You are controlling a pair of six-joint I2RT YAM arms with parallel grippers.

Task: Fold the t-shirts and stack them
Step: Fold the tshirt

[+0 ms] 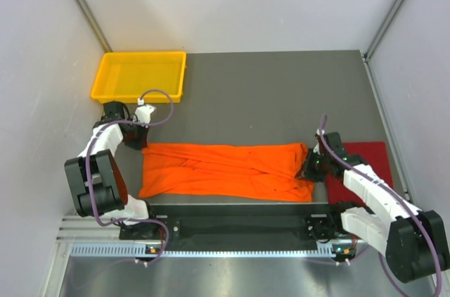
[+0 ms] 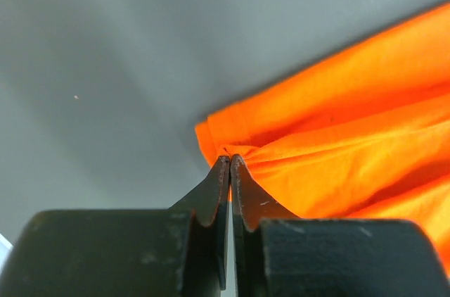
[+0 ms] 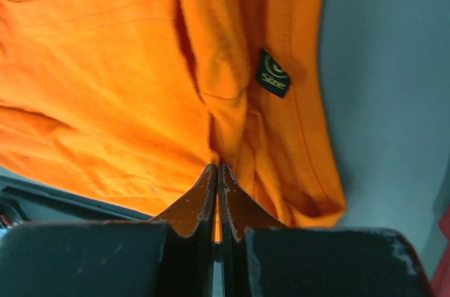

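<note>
The orange t-shirt (image 1: pixel 225 169) lies in a long folded band across the near part of the grey table. My left gripper (image 1: pixel 143 143) is at its far left corner, jaws shut and pinching the cloth's hem (image 2: pixel 225 135); in the left wrist view the gripper (image 2: pixel 230 158) grips that corner just above the table. My right gripper (image 1: pixel 307 169) is at the band's right end. Seen by the right wrist, it (image 3: pixel 218 167) is shut on a fold of orange cloth (image 3: pixel 105 65) next to a small black label (image 3: pixel 273 73). The dark red t-shirt (image 1: pixel 373 150) lies flat at the right, partly under my right arm.
A yellow plastic tray (image 1: pixel 105 75) stands at the back left of the table. The black base rail (image 1: pixel 232 223) runs along the near edge, just below the orange shirt. White walls close in on both sides.
</note>
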